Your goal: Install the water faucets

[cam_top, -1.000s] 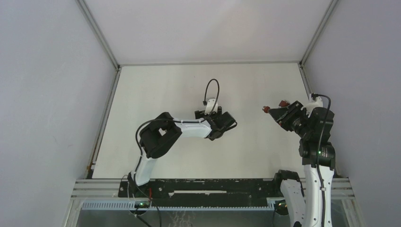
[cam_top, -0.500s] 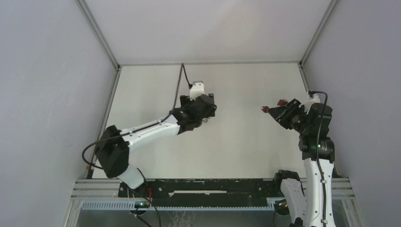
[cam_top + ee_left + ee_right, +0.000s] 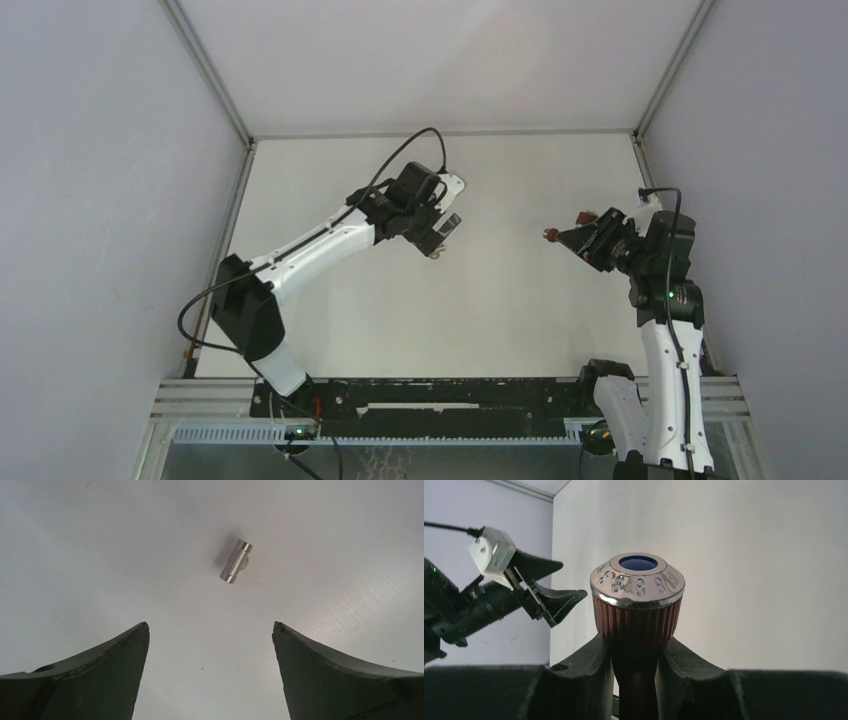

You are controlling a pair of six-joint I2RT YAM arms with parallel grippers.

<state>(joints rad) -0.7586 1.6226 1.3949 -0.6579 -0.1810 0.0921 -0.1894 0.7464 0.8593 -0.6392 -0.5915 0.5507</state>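
Clamped in R gripper point(image 3: 636, 652): tap point(image 3: 638, 597). Spread wide, empty: L gripper point(image 3: 210, 627). At its 12 o'clock on table point(image 3: 100, 540), untouched: metal fitting point(image 3: 236, 561). Not yet done: pickup, joining.

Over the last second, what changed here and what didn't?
The left arm unfolded, carrying the left claw a little farther out. It now hangs open, facing the silvery fitting. Nothing was gripped or released. The right claw drifted slightly left, still shut on the reddish-brown faucet.
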